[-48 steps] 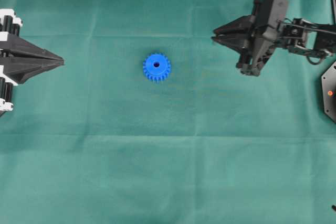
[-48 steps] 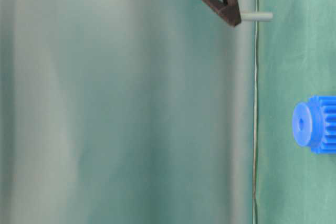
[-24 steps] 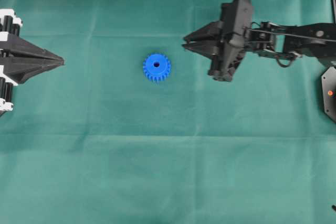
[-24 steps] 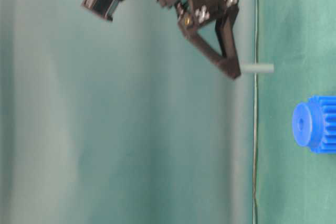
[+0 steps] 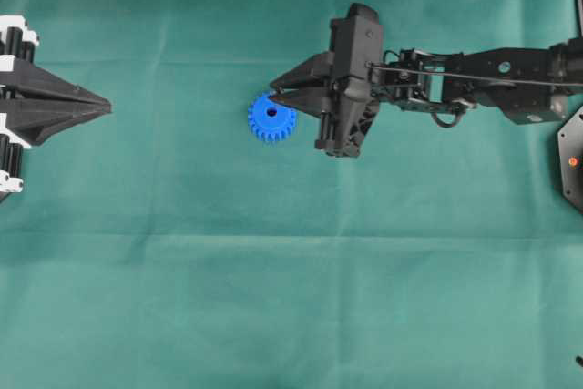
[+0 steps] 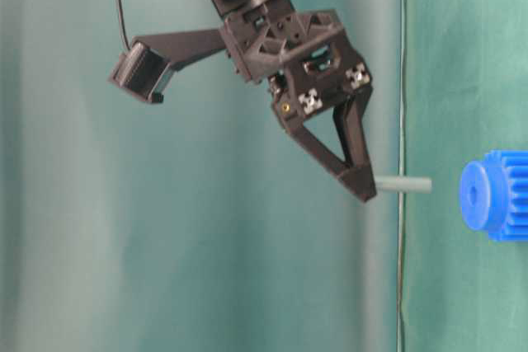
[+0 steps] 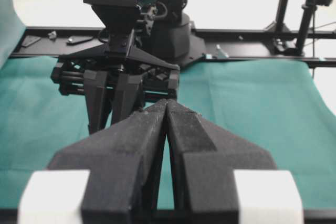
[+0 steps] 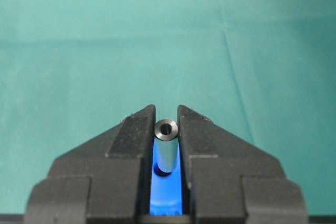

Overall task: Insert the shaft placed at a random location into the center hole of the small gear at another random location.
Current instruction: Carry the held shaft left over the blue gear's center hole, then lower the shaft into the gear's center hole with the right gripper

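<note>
The right gripper (image 5: 276,95) is doing all the work here. Its fingers (image 8: 128,129) are clamped on the shaft (image 8: 166,150), which is sticking out past the tips toward the green tabletop (image 5: 273,298). In the side view the shaft (image 6: 403,185) is pointing straight at the cloth, its long axis square to the surface, free end leading. The small gear (image 5: 271,117) is lying flat with the center hole (image 5: 271,112) facing up, so the two axes are looking parallel, which is what the insertion needs.

The key bit is the offset. From the side, the shaft tip is hanging clear of the gear (image 6: 495,195) and a little off to one side of the hole's line (not touching yet). From overhead, the fingertips are sitting just over the gear's upper edge in the picture, near the hole but not plainly centred on it. The wrist view is showing blue right behind the shaft, with a dark spot peeking out at its lower end, probably the hole.

The left gripper (image 5: 105,108) is parked well apart at the far edge, fingers (image 7: 181,129) pressed together on nothing. The right arm is clearly the nearer one.
</note>
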`<state>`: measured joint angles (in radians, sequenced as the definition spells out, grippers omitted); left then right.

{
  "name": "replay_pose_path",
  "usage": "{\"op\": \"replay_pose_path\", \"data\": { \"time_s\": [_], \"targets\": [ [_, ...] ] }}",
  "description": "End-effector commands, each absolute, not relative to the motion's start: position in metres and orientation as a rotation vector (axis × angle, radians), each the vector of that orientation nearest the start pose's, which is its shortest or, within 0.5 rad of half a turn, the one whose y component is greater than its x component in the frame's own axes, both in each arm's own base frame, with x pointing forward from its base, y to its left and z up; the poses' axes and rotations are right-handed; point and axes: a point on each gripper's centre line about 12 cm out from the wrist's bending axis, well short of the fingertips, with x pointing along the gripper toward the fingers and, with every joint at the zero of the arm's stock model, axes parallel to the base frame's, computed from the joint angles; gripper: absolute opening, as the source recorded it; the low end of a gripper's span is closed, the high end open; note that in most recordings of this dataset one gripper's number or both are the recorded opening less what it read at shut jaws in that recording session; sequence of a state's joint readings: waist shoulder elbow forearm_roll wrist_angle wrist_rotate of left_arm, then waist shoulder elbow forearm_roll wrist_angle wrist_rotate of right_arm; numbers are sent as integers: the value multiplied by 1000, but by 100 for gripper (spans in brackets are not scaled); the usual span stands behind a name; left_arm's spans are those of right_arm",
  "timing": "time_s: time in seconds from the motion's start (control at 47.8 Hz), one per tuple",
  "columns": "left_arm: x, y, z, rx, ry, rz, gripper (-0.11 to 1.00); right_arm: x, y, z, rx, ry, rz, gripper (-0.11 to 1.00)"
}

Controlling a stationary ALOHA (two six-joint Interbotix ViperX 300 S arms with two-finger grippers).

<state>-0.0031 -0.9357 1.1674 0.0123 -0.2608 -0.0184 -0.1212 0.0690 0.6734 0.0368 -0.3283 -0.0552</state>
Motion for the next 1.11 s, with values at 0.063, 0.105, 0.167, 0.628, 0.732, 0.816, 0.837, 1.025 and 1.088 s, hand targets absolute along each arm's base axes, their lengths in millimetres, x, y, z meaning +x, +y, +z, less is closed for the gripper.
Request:
{"op": "replay_pose_path", "data": {
  "time_s": [0.063,0.105,0.167,0.628,0.732,0.816,0.837,1.025,1.088],
  "targets": [
    [206,-1,295,-5,-48,-9,0,418,-50,186,-1,377,-122,13],
    [206,-1,295,-7,-48,-8,0,419,-50,186,-1,380,-122,13],
    [206,-1,295,-7,-48,-8,0,420,-49,185,-1,383,-120,13],
    [206,-1,295,-7,-48,-8,0,420,-49,182,0,391,-120,13],
    [206,-1,295,-7,-48,-8,0,421,-49,179,0,397,-120,13],
    [206,-1,295,-5,-48,-9,0,422,-50,175,0,403,-120,13],
    [206,-1,295,-5,-48,-9,0,422,-49,175,-1,405,-119,13],
    [206,-1,295,-5,-48,-9,0,423,-50,167,0,411,-121,13],
    [206,-1,295,-7,-48,-8,0,424,-51,165,0,411,-122,13]
  ]
}}
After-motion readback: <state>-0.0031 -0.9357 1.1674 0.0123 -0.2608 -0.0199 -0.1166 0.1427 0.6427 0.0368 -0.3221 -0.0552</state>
